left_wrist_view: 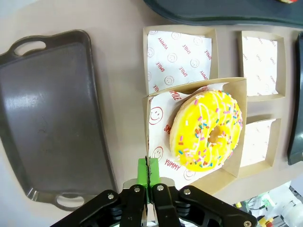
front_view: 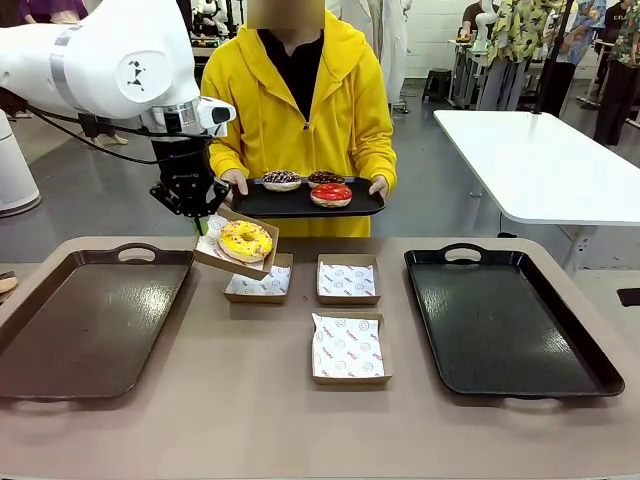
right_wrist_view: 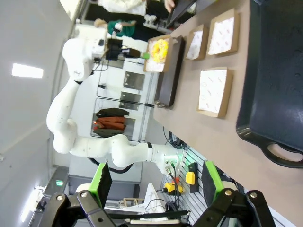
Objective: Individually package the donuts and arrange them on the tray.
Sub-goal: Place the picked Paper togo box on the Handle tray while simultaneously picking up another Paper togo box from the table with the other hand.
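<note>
My left gripper (front_view: pixel 199 222) is shut on the rim of a paper-lined cardboard box (front_view: pixel 212 257) that carries the yellow sprinkled donut (front_view: pixel 245 240). The box hangs tilted above the table, over an empty box (front_view: pixel 258 285). In the left wrist view the green pads (left_wrist_view: pixel 143 171) pinch the box's edge (left_wrist_view: pixel 148 142) beside the donut (left_wrist_view: pixel 207 130). At the far side a person holds up a black tray (front_view: pixel 262 205) with two chocolate donuts (front_view: pixel 282 179) (front_view: pixel 325 178) and the red donut (front_view: pixel 331 194). My right gripper (right_wrist_view: pixel 156 182) is open, high over the table's right end.
Two more empty boxes (front_view: pixel 348 279) (front_view: pixel 349 348) lie mid-table. A dark tray (front_view: pixel 90 320) sits at the left and a black tray (front_view: pixel 505 320) at the right. The person's hands (front_view: pixel 236 181) grip the raised tray's ends.
</note>
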`<state>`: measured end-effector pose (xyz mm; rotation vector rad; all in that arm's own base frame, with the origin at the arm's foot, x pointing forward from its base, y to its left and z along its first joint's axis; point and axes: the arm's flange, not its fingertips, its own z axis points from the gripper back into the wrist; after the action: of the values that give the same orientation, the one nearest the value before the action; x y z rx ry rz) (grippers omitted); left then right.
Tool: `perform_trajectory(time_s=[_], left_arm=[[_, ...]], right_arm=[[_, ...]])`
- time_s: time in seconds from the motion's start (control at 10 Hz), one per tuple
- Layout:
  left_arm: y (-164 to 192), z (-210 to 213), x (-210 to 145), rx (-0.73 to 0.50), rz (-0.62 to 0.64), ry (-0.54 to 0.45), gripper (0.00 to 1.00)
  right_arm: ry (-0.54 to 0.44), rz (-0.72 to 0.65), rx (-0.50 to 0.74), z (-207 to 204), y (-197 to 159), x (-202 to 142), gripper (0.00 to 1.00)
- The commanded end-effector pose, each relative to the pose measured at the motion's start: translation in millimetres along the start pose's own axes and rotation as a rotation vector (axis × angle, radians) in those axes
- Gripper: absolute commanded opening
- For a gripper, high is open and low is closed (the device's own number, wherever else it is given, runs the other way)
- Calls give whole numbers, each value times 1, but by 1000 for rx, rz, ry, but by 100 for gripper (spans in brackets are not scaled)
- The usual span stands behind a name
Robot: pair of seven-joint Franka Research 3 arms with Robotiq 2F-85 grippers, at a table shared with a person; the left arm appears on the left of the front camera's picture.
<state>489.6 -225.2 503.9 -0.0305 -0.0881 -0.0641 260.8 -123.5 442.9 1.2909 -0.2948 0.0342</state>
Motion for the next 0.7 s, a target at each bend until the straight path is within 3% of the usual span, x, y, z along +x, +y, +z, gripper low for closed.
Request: perform_trajectory(time_s=[0.0,0.3,0.6], left_arm=[[31,37,-38,-14,-39,8,1],[85,62,-91,32,-30,27,1],[143,50,-123,53,37,22,1]], right_arm=[[58,-23,-141,-28,56,29,100],[159,-86,-337,-101,116,59,100],[222,-138,-500,-180,113,78,100]])
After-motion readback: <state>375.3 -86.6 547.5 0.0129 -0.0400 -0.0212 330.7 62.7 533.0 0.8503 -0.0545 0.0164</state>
